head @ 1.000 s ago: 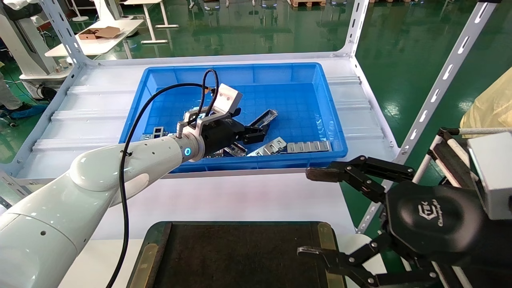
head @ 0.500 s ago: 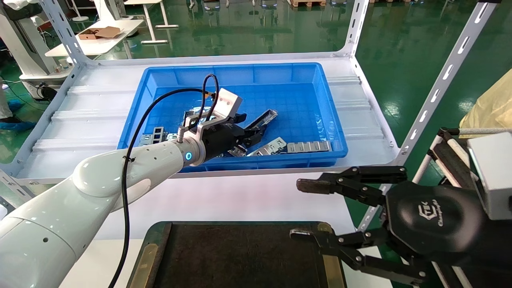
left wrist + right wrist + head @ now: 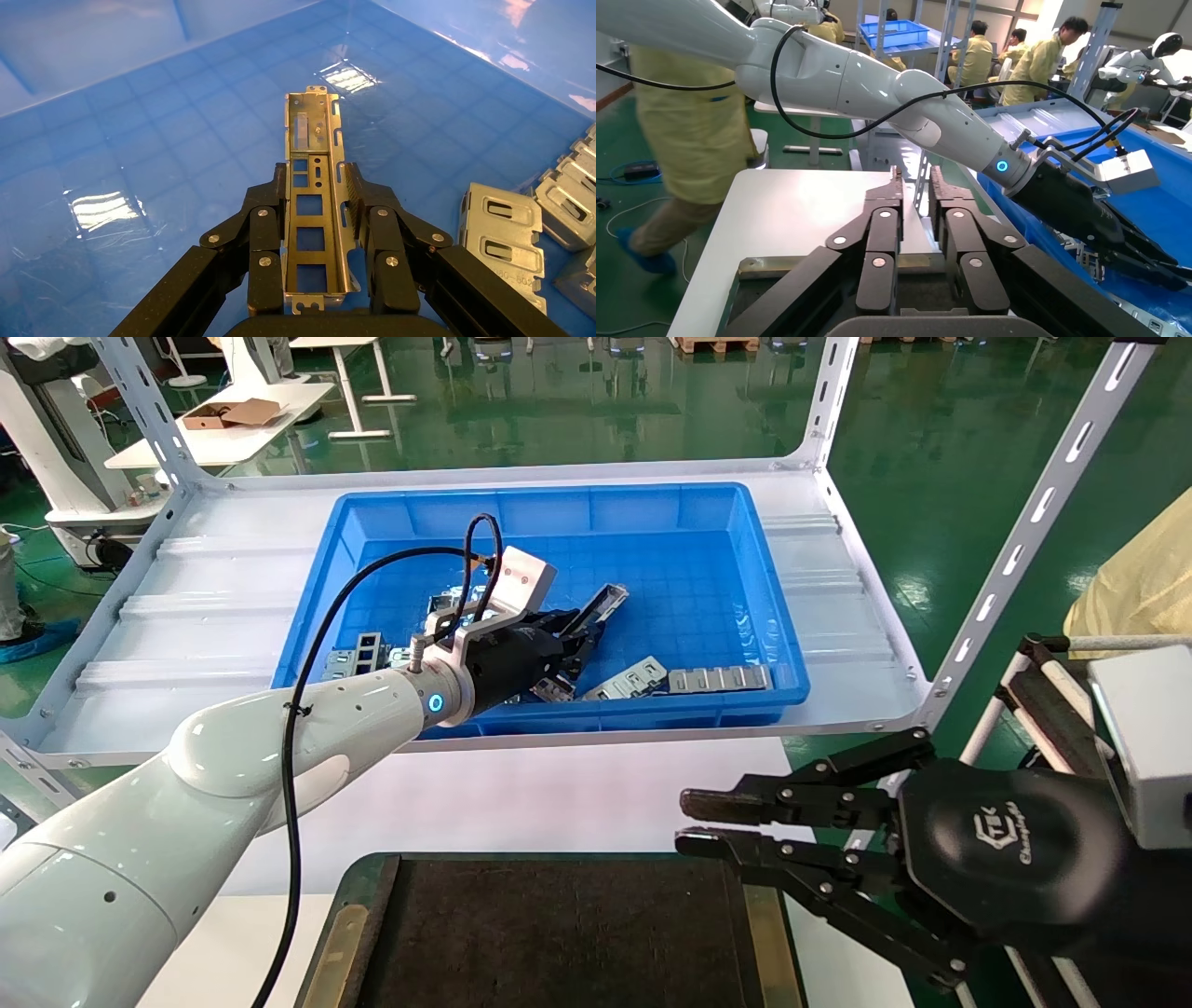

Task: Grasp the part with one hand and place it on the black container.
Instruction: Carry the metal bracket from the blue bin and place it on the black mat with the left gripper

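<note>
Left arm reaches from 8 o'clock into the blue bin (image 3: 764,617), which sits on the white shelf (image 3: 205,607) at 12 o'clock. Left gripper (image 3: 575,637) is closed on the part (image 3: 315,203): in the left wrist view one finger (image 3: 266,232) presses each long wall of the trough, open slotted side facing the camera. Grip sits on the near half, far end sticking out beyond the fingertips. Clamping across the narrow width is probably chosen because the side walls give flat, parallel faces. In the head view the part (image 3: 596,607) tilts up, far end toward 1 o'clock; it looks raised off the bin floor, but I cannot confirm clearance.

Loose metal pieces (image 3: 689,678) lie along the bin's near wall, just beside the gripper toward 4 o'clock.

Black container (image 3: 559,933) waits at 6 o'clock, well apart from the bin, with nothing on the surface that shows.

Right gripper (image 3: 694,822) hangs at 4 o'clock over the container's right edge, fingers drawn narrow with a slim gap, holding nothing. It is closing.

Judgement: the grasp looks done; the lift and carry to the container are not.
</note>
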Controlling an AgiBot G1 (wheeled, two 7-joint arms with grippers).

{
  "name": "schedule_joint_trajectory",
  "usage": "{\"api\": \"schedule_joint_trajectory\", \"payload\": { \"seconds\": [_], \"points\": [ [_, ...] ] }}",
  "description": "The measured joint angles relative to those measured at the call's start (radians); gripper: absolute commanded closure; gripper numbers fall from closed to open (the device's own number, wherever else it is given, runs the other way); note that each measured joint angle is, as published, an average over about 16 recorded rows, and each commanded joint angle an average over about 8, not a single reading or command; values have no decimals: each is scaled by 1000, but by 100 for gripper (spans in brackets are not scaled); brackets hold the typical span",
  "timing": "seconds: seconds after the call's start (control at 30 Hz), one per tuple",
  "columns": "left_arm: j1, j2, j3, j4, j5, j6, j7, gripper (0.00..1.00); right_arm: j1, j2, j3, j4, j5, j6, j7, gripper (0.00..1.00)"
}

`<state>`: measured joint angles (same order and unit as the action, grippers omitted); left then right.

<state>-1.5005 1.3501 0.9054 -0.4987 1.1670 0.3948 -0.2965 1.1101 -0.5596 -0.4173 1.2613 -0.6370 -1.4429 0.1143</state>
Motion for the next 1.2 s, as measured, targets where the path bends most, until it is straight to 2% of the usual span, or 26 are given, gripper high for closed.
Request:
{"api": "schedule_joint_trajectory", "payload": {
  "seconds": [0.33, 0.63, 0.93, 1.2],
  "points": [
    [-12, -14, -30, -10, -76, 38, 58, 100, 0, 0, 0, 0, 0, 0, 0, 100],
    [-25, -64, -98, -49, -165, 168, 149, 100, 0, 0, 0, 0, 0, 0, 0, 100],
    [-1, -169, -157, -165, -254, 353, 199, 100, 0, 0, 0, 0, 0, 0, 0, 100],
    [66, -301, -175, -371, -307, 456, 150, 100, 0, 0, 0, 0, 0, 0, 0, 100]
  ]
}}
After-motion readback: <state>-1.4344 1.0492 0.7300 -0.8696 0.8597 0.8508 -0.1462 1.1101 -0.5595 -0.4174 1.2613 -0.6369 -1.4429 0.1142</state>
